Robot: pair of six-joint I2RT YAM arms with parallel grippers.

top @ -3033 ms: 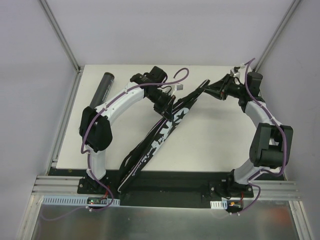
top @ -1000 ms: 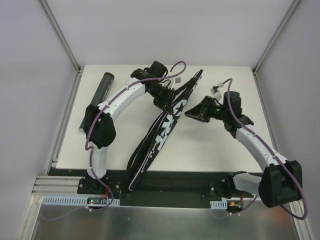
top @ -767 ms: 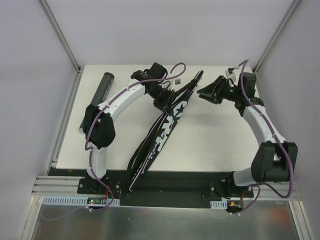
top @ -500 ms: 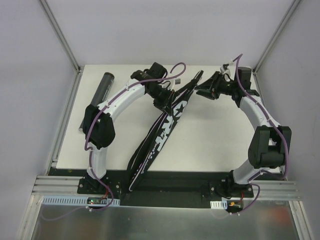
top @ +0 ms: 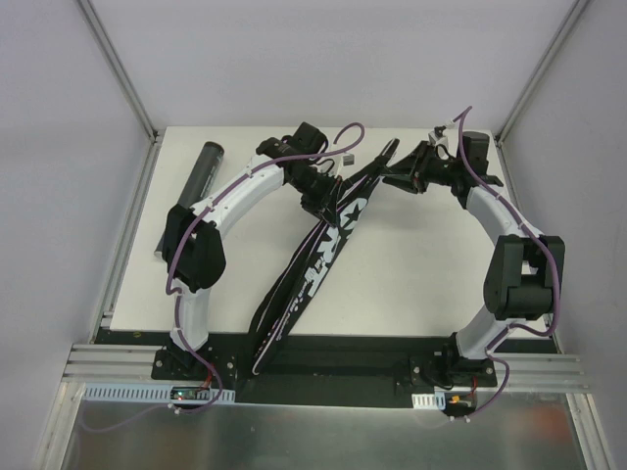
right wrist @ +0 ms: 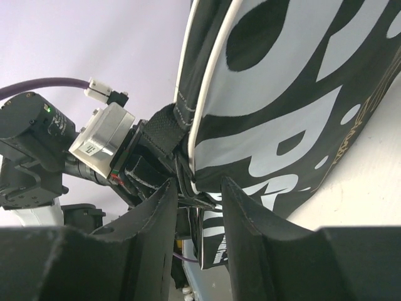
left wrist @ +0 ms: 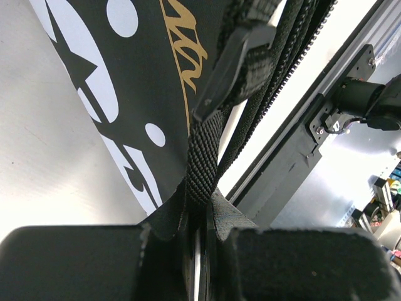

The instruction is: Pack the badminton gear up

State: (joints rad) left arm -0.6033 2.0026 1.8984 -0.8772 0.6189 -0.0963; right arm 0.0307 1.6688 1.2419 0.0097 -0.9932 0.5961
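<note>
Black bag (top: 306, 272), white star-and-letter print

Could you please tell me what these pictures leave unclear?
- Bag contents: its fabric hides them in every view.
- Tube near end: top view, left arm covers it.
- Whether the right fingers will pinch the bag's end: right wrist view, still a gap between them.

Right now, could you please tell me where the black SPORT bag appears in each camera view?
Top external: the black bag runs diagonally from bottom centre-left to upper centre.
Left wrist: the bag fills the upper left, showing white stars and gold script.
Right wrist: the bag fills the upper right, showing large white letters.
Shared landmark: the left claw, shut on the bag's webbing strap.
</note>
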